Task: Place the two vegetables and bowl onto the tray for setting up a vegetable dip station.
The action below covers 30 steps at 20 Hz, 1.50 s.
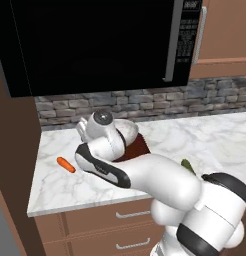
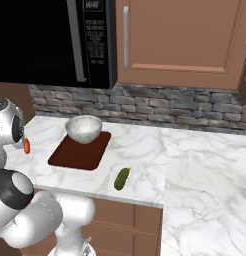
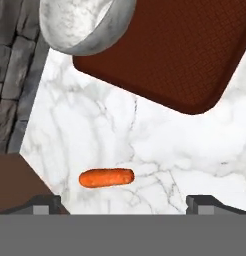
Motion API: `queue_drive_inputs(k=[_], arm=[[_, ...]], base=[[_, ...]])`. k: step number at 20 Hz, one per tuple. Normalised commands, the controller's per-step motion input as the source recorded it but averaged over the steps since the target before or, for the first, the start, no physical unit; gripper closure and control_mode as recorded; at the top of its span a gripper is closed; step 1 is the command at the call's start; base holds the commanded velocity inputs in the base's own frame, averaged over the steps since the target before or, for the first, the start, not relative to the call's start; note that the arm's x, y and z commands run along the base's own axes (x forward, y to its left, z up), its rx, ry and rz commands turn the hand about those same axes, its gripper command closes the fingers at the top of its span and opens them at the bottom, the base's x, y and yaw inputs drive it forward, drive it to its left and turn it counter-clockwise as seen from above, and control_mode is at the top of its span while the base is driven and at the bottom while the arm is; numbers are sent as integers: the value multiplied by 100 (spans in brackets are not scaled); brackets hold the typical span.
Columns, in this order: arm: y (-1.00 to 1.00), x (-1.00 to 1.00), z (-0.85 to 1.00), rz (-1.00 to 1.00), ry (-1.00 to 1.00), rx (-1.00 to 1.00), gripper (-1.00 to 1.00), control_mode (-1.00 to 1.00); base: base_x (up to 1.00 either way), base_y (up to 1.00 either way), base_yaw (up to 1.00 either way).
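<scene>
1. My gripper [image 3: 123, 205] is hanging over the marble counter [image 3: 160, 145] with its jaws spread wide, holding nothing.
2. The slim, smooth orange carrot [image 3: 106, 178] is lying on the veined white stone near the counter's left edge, just ahead of my fingertips.
3. The speckled round bowl [image 2: 83, 128] is sitting on the back edge of the flat reddish-brown tray [image 2: 77, 152].
4. The stubby green cucumber [image 2: 122, 178] is resting near the counter's front edge.

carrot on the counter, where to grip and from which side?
Grip the carrot at its middle, coming straight down from above. It lies flat on the marble counter, alone, clear of the tray and bowl. Jaws should close across its slim width; in the hand view they stand wide open along its length, so probably rotate first.
</scene>
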Motion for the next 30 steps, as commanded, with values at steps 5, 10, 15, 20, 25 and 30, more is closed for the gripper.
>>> queue_drive_inputs(k=[5, 10, 15, 20, 25, 30], arm=[[2, -24, 4, 55, -6, -7, -100, -100], [0, -10, 3, 62, -5, -4, -100, -100], [0, 0, 5, 56, -2, -10, -100, -100], [4, 5, 0, 36, 0, -24, -100, -100], [16, 12, 0, 24, 0, -27, -100, -100], [19, 0, 0, 18, -4, -21, -100, -100]], base=[[0, 0, 0], [0, 0, 0], [0, 0, 0], [0, 0, 0], [0, 0, 0], [0, 0, 0]])
